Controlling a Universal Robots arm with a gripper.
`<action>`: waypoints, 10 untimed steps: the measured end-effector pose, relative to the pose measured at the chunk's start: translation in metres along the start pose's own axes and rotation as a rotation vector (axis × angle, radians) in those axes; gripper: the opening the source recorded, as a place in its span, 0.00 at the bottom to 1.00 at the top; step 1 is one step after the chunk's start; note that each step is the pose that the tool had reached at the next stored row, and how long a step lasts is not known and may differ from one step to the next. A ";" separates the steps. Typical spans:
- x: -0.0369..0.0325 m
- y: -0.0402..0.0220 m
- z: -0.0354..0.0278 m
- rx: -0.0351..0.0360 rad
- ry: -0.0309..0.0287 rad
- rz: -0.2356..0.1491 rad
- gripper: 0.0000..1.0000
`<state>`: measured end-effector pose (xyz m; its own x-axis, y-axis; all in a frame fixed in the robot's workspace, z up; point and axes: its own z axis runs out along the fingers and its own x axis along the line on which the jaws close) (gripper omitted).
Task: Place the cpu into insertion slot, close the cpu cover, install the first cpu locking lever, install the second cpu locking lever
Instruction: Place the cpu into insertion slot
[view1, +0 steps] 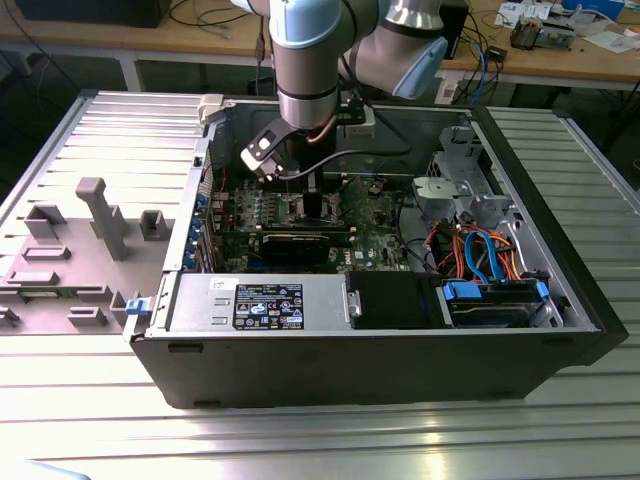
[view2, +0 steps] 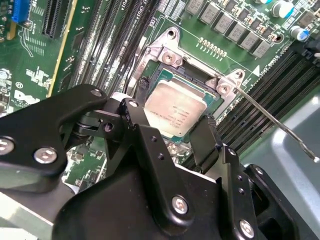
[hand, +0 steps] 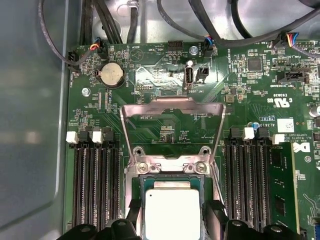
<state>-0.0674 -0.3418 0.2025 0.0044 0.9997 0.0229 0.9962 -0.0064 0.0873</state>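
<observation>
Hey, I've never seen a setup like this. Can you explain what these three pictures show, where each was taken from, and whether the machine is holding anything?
It is a robot arm reaching into an open computer case that lies on a metal table. The exterior view looks on from off the arm; both wrist views come from cameras riding on it, close up. The tool is right at the cpu, a silver square chip lying in the insertion slot. The cpu cover is folded open. Whether the tool grips the chip, I cannot tell.
</observation>
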 end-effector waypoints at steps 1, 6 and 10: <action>0.0001 0.0002 -0.0025 0.0009 0.0000 0.000 0.62; 0.0002 0.0009 -0.0105 0.0039 0.0000 0.000 0.62; 0.0004 0.0012 -0.0131 0.0056 0.0001 0.000 0.62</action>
<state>-0.0674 -0.3418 0.2156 0.0045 0.9997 0.0230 0.9966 -0.0064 0.0817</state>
